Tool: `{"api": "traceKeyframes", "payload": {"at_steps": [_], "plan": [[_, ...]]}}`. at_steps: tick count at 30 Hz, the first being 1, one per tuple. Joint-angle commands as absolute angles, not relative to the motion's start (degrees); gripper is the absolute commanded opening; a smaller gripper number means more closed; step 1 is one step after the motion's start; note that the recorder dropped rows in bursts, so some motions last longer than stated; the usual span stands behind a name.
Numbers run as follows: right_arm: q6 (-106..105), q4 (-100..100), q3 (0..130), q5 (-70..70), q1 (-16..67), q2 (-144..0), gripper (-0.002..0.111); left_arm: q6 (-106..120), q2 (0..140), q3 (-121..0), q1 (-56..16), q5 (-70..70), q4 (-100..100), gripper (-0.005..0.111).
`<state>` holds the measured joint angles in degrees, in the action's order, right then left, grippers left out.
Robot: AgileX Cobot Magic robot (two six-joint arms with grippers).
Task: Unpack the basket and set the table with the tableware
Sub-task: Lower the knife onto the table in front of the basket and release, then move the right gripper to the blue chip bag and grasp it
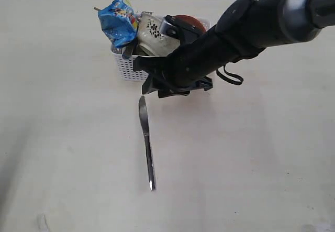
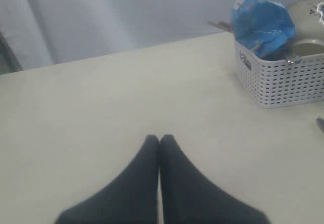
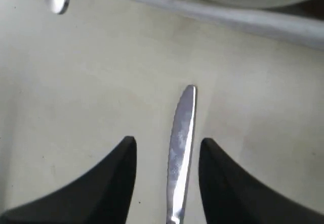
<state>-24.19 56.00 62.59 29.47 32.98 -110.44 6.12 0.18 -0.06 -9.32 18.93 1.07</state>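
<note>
exterior: knife [image 1: 146, 143] flat on table [image 1: 63, 137] mid-frame, below basket [image 1: 128, 67] | left wrist: my left gripper [image 2: 160, 143] pressed together, empty | right wrist: my right gripper [image 3: 167, 140] spread astride the knife, not pinching; looks stiff, thin, slick steel, I'd pinch its handle

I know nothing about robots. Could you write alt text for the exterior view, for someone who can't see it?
A black robot arm reaches in from the right, its open right gripper hovering just over one end of a steel knife lying on the pale table. Behind it stands a white basket holding a blue crisp bag and a speckled bowl.
</note>
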Motion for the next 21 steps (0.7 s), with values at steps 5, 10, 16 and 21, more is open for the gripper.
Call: {"api": "traceKeyframes", "payload": {"at_steps": [5,10,16,21], "plan": [[-21.3,46.3,62.6,34.0,33.3,-107.3,0.038,6.1,0.0,0.0,-9.7,18.5,0.8,0.0],[-1.1,23.0,62.6,34.3,36.1,-102.1,0.038,6.1,0.0,0.0,-9.7,18.5,0.8,0.0],[11.4,8.4,65.2,42.6,43.1,-98.9,0.038,6.2,0.0,0.0,-9.7,18.5,0.8,0.0],[16.7,7.9,85.4,39.5,43.4,-101.4,0.038,6.2,0.0,0.0,-9.7,18.5,0.9,0.0]]}}
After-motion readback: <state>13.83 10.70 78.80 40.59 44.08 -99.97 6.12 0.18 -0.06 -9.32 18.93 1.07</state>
